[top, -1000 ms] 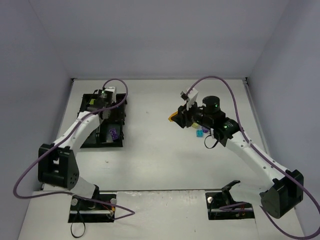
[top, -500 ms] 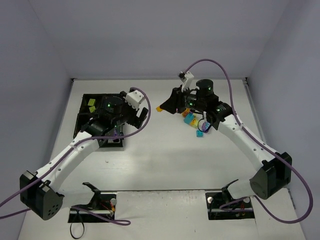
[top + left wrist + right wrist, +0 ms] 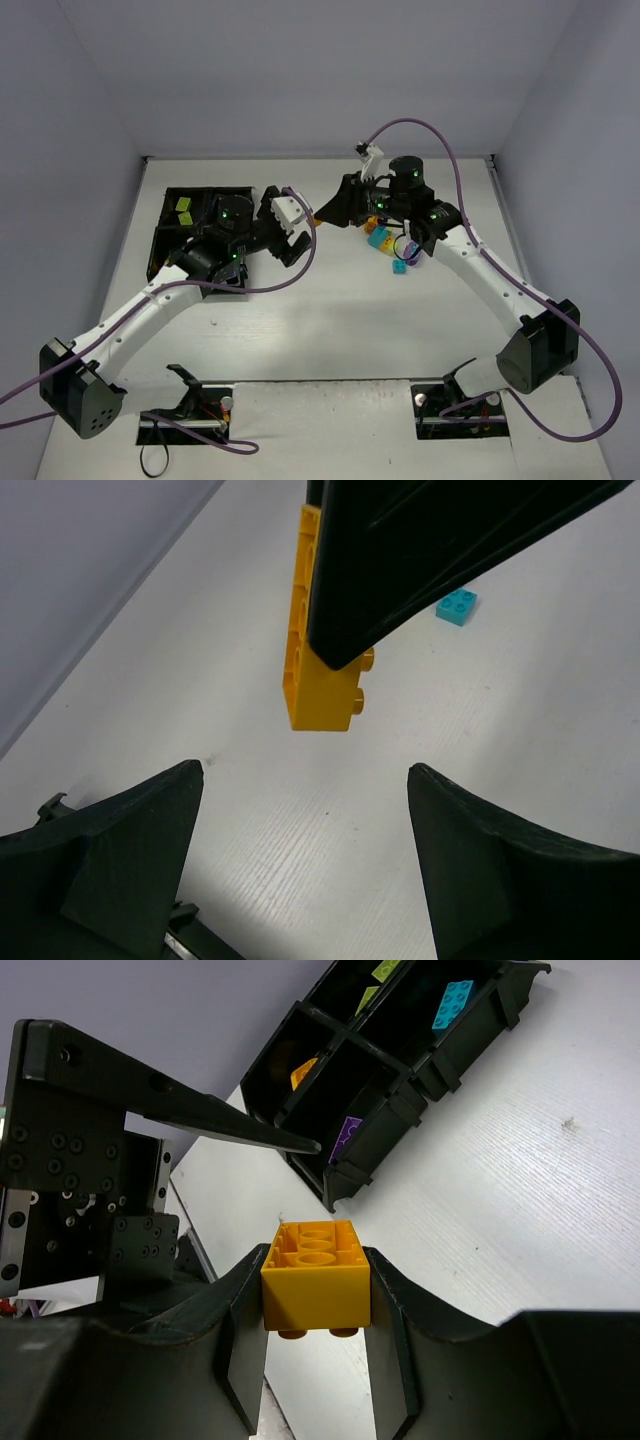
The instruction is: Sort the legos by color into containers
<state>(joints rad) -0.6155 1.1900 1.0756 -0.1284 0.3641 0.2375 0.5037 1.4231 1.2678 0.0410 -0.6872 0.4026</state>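
Dead centre of the right wrist view, the right gripper point(image 3: 313, 1270) pinches an orange lego point(image 3: 315, 1298). In the left wrist view its finger hides half the brick. The left gripper point(image 3: 303, 775) gapes wide, empty. The tray point(image 3: 345, 1032) is cut off at the top edge.

Smooth, glossy plastic: orange brick point(image 3: 315, 1285). Black, slightly shiny plastic: tray point(image 3: 420, 1080). White, matt, faintly grained surface: table point(image 3: 330, 870).
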